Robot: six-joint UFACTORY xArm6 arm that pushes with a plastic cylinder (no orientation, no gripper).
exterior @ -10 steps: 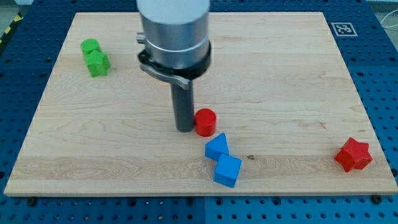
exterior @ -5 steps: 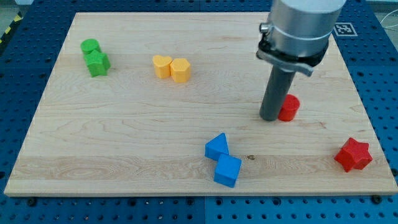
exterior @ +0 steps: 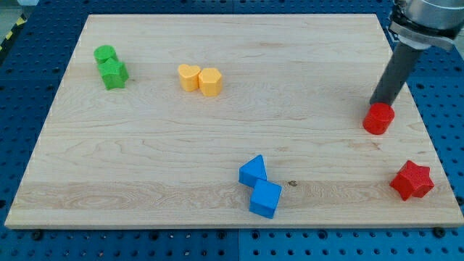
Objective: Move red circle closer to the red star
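Red circle, a small red cylindrical plastic-looking block (exterior: 378,118), at right of frame, mid-height, on pale wooden board (exterior: 217,188). Red star-shaped block (exterior: 412,180) at lower right, near the board's right edge; clear gap between the two, star below and slightly right of circle.

My tip (exterior: 377,104) at the circle's upper edge, touching or just short of it, cannot tell which. Dark rod slanting up toward upper right corner of frame. No jaws on this tool: nothing clasped, plain pushing contact only.

Handling, judged: circle likely light, rigid, low-friction on smooth wood; round side prone to rolling off the rod if pushed off-centre. No taking hold possible; best contact at upper, slightly left flank, push line aimed through centre toward star. Risk: overshoot off the nearby board edge.

Count:
- red blocks: 2 (circle, star)
- green blocks (exterior: 110,67): 2, touching, upper left
- yellow blocks (exterior: 200,78): 2, touching, upper centre-left
- blue blocks (exterior: 259,186): 2, touching, lower centre
- total: 8
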